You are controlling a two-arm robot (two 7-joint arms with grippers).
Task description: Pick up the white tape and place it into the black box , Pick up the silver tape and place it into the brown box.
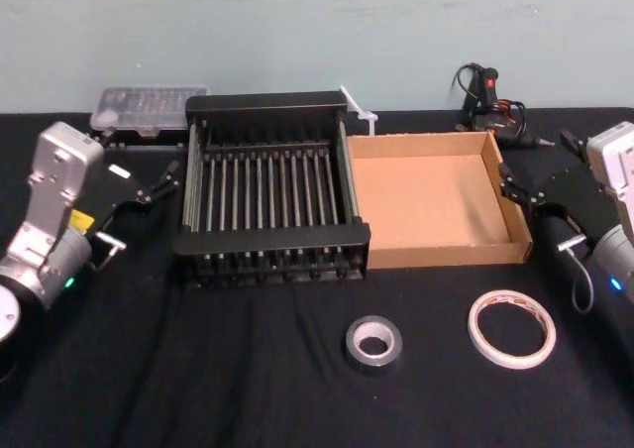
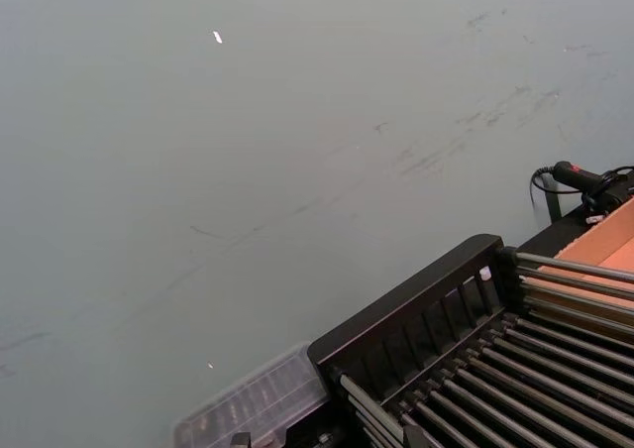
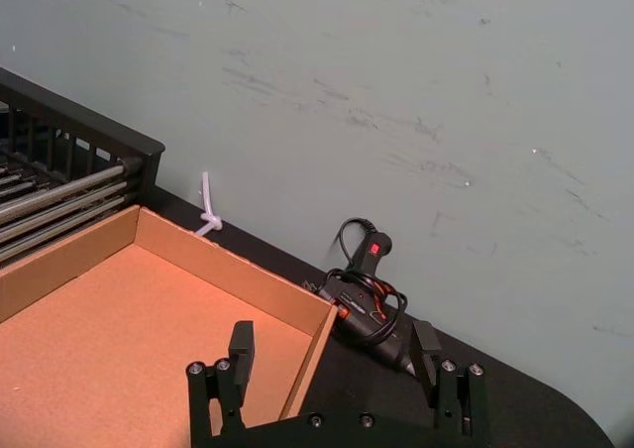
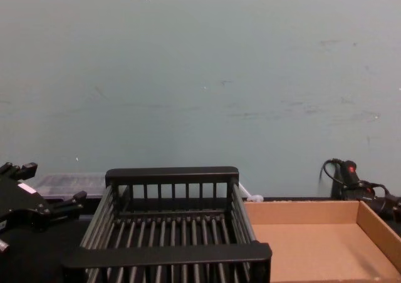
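From the head view, the flat white ring of tape with reddish marks (image 1: 512,329) and the smaller grey-silver duct-tape roll (image 1: 373,342) lie near the black tabletop's (image 1: 248,389) front edge, before the tan cardboard tray (image 1: 436,210) and black slatted crate (image 1: 269,188); both look light and stiff, best pinched across one wall through the hollow core. The left gripper (image 1: 158,182) waits spread by the crate's left side. In the right wrist view, the right gripper (image 3: 332,364) hangs released over the tray's far right corner.

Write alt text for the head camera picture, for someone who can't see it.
Two tape rolls, the silver tape and the white tape, lie on a black table in front of an empty black box and brown box. The left gripper and right gripper hover open at either side.
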